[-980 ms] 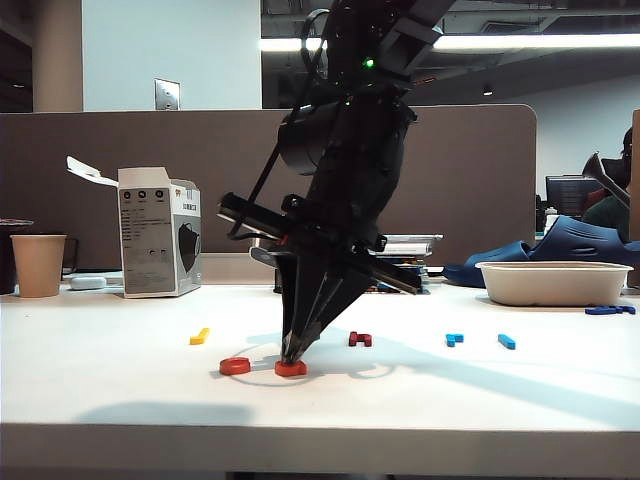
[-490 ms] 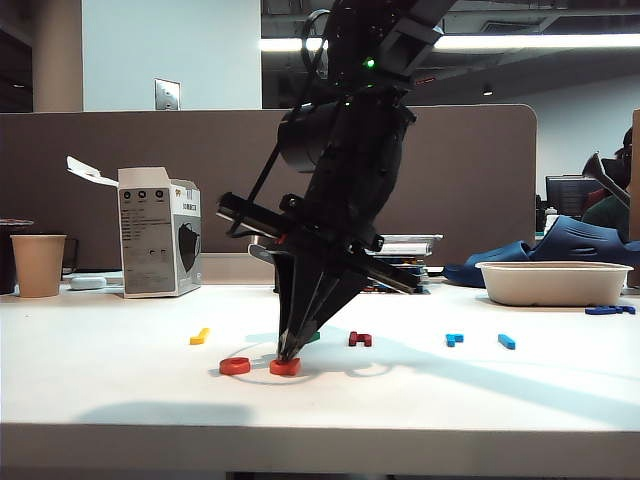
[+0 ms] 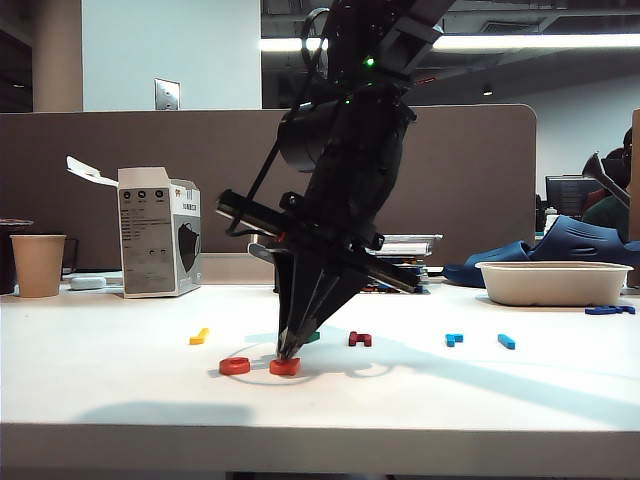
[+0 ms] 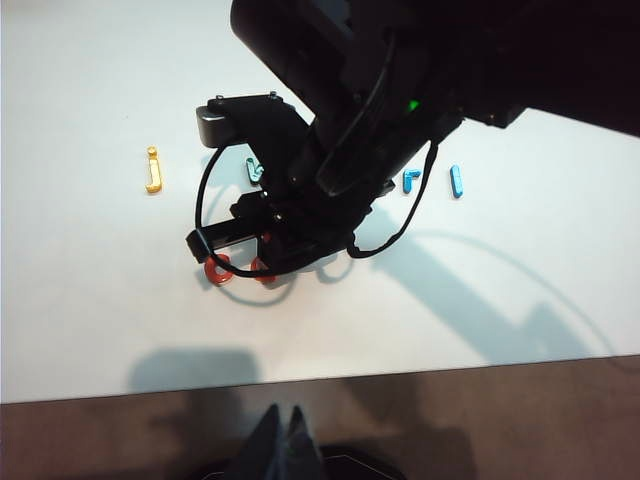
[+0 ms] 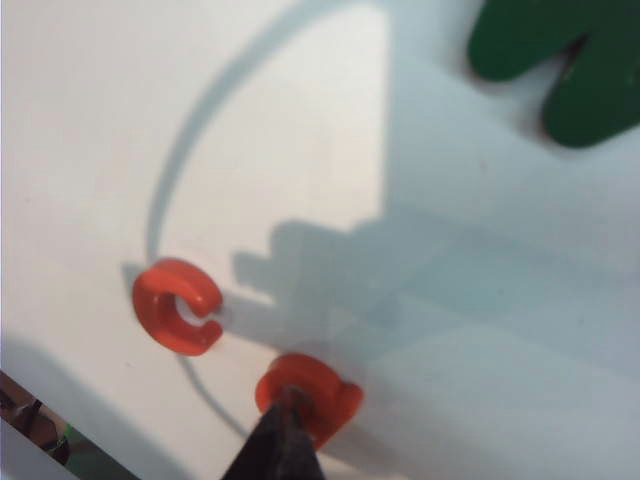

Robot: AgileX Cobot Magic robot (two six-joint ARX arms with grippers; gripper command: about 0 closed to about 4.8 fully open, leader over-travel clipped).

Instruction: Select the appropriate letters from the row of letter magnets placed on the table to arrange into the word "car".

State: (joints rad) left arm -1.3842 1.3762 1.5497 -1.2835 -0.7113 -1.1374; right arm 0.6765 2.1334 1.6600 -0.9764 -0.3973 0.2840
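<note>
Orange "a" (image 5: 312, 392) lies near the white table's (image 3: 120, 400) front edge, just beside the orange-red "c" (image 5: 177, 305), bare tabletop all round. Right gripper (image 5: 283, 415) is closed and empty, its tips pressed on top of it; it has slid slightly toward the "c". Left gripper (image 4: 280, 435), closed and empty, hangs off the table

No print can be read: the white carton (image 3: 158, 232) at the back of the table (image 3: 120, 395) bears round icons and lines too small to make out.

Paper cup (image 3: 38, 264), printed box (image 3: 158, 243), white tray (image 3: 553, 282), grey partition (image 3: 150, 170)
</note>
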